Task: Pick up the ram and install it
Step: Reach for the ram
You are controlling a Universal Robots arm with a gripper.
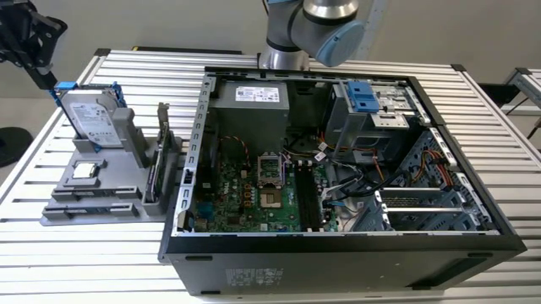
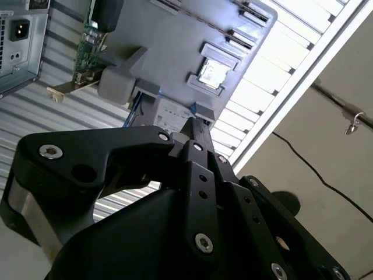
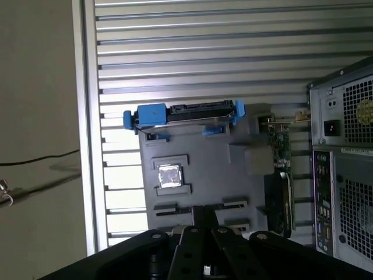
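gripper clenched and empty above parts holder

in the second wrist view the gripper [image 2: 192,125] has its fingertips pressed together, with nothing between them. beyond it lies the grey parts holder [image 2: 169,46], resting on the slatted table [image 1: 127,69]. in the exterior view the ram [image 1: 154,178] stands on edge along the holder's front side, well apart from the gripper.

Exterior view. My gripper [image 1: 38,63] hangs at ten o'clock; the grey tray [image 1: 93,212] at nine o'clock carries hard drive [image 1: 89,120], processor [image 1: 85,170] and upright ram [image 1: 153,177]; open computer case [image 1: 338,266], centre to four o'clock.
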